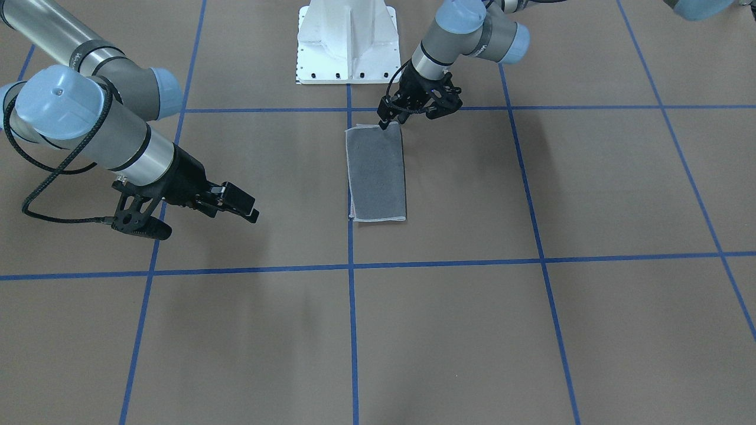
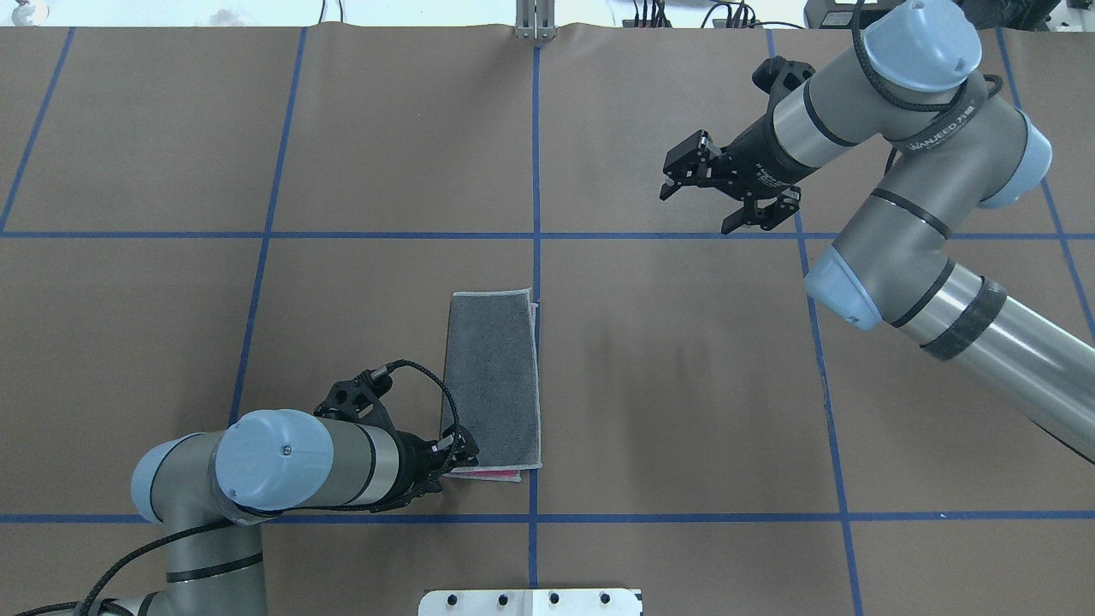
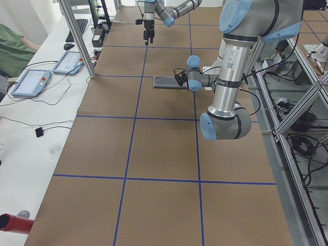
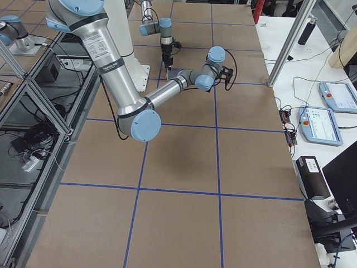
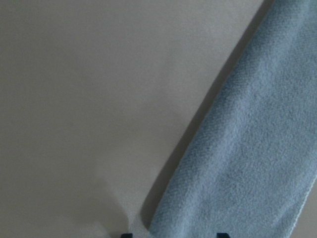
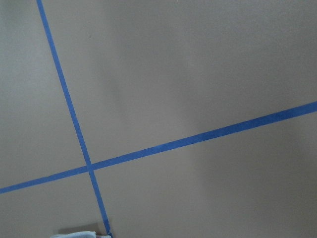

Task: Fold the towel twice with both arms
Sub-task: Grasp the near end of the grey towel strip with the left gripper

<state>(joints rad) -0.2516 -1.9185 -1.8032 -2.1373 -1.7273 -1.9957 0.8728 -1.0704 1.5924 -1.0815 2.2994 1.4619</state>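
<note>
The only writing I can read is on my right arm (image 2: 932, 257). A black strap (image 2: 941, 130) wrapped round the joint under the light-blue cap carries white capitals that read WANJEED in the overhead view, and after them comes a small mark I cannot make out. Small dark lettering runs down the silver tube of my left arm (image 3: 228, 64) in the left side view. Similar lettering shows on my right arm's tube in the right side view and on both arms in the front-facing view, but all of it is too small or too cropped to read. The tablets (image 3: 31, 82) on the side bench have lit screens, and their content is also too small to read.
</note>
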